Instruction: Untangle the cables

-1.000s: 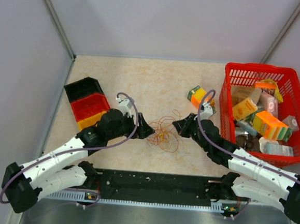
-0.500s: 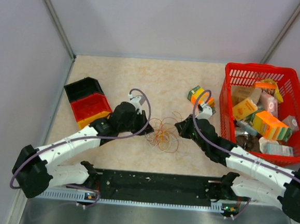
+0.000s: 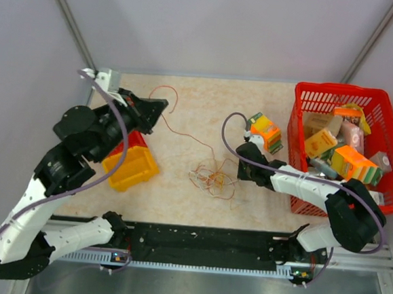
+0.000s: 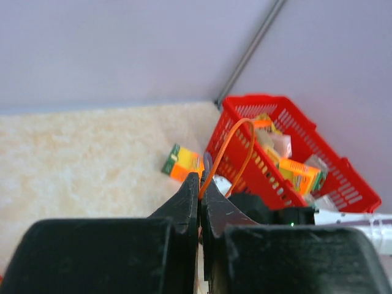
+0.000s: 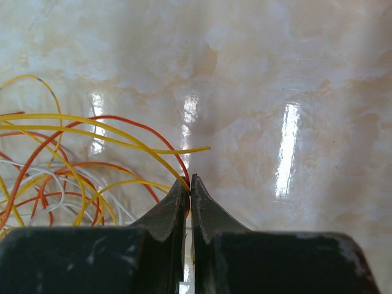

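Observation:
The cables (image 3: 211, 179) lie as a small tangle of red, orange, yellow and white wires at the table's middle. One orange cable (image 3: 187, 134) runs out of it, stretched up and to the left. My left gripper (image 3: 163, 106), raised at the far left, is shut on that orange cable (image 4: 236, 131), which loops above the closed left gripper (image 4: 199, 182). My right gripper (image 3: 235, 169) sits low at the tangle's right edge. In the right wrist view the right gripper (image 5: 190, 182) is shut, pinching a yellow and a red strand of the tangle (image 5: 61, 177).
A red basket (image 3: 296, 138) full of packages stands at the right. An orange and green carton (image 3: 264, 130) stands just left of it, close behind my right gripper. A yellow bin (image 3: 132, 169) and a red bin (image 3: 137, 139) sit under my left arm.
My left gripper closed on an orange cable at the tangle, then rose and swung back to the far left, drawing that cable out. The right gripper stayed shut at the tangle.

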Robot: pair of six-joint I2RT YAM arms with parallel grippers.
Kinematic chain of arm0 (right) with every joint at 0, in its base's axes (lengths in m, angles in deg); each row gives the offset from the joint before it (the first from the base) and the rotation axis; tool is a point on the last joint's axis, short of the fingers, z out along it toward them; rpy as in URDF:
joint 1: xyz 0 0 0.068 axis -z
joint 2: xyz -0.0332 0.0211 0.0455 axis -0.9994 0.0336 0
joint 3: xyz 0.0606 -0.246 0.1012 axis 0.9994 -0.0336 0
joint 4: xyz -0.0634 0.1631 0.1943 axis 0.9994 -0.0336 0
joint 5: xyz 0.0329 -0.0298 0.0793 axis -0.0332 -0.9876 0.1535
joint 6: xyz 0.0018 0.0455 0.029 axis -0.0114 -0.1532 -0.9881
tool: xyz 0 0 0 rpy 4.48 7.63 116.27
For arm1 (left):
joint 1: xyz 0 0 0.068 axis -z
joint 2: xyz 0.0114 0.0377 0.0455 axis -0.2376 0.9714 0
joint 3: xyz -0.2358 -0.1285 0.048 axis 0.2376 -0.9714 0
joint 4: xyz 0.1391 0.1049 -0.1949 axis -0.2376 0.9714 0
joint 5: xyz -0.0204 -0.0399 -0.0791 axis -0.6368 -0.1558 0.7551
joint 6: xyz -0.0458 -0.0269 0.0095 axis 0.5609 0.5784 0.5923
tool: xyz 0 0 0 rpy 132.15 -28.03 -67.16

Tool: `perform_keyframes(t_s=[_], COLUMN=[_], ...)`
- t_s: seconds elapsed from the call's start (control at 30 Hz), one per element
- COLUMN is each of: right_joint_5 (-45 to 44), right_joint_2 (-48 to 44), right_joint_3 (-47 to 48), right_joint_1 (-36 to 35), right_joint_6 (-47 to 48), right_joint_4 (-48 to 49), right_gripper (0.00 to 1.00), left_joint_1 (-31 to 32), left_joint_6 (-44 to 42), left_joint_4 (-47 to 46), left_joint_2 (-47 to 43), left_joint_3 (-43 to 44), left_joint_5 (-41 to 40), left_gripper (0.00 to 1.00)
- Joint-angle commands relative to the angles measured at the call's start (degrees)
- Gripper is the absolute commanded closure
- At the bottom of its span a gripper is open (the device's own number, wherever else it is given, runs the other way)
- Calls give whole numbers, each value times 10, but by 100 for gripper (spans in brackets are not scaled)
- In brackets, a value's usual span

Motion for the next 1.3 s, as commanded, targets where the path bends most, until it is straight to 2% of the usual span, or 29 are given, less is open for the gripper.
perform_keyframes(t_s=[0.0, 0.07, 0.27, 0.37, 0.5, 0.6, 0.67, 0.7, 0.77, 0.87, 0.93, 1.03, 1.07, 1.1, 1.13, 1.17, 1.27], right_joint_5=[2, 21, 44, 65, 148, 136, 167, 212, 283, 298, 260, 252, 244, 238, 224, 191, 152], right_joint_2=[-16, -28, -50, -57, -113, -170, -186, -199, -217, -174, -124, -70, -62, -61, -68, -87, -172], right_joint_3=[32, 37, 47, 59, 77, 78, 71, 60, 5, -18, 5, 26, 28, 36, 50, 63, 143], right_joint_1=[3, 3, 3, 3, -2, -66, -103, -108, -123, -140, -146, -156, -162, -167, -168, -167, -166], right_joint_6=[43, 58, 96, 115, 140, 189, 223, 226, 227, 214, 197, 175, 169, 162, 147, 131, 81], right_joint_4=[-26, -27, -27, -38, -38, 18, 67, 99, 235, 315, 317, 355, 369, 363, 328, 286, 165], right_gripper=[100, 98, 73, 55, 22, 7, 4, 3, 1, 1, 6, 23, 38, 64, 96, 100, 100], left_joint_1=[1, 1, 1, 1, 1, 1, 1, 1, 1, 1, 1, 1, 1, 1, 1, 1, 1], left_joint_6=[-67, -79, -86, -86, -73, -66, -66, -67, -66, -67, -70, -76, -78, -79, -81, -83, -76], left_joint_4=[66, 89, 117, 99, 93, 95, 99, 102, 106, 106, 107, 117, 120, 124, 130, 133, 106], left_joint_2=[38, 59, 96, 104, 121, 127, 127, 127, 123, 117, 112, 112, 112, 112, 110, 105, 62], left_joint_3=[112, 167, 272, 308, 349, 350, 349, 348, 347, 348, 350, 358, 360, 359, 355, 346, 236], left_joint_5=[-71, -88, -98, -87, -55, -38, -38, -39, -37, -30, -28, -28, -26, -25, -28, -33, -57], left_gripper=[100, 100, 100, 100, 100, 100, 100, 100, 100, 100, 100, 100, 100, 100, 100, 100, 100])
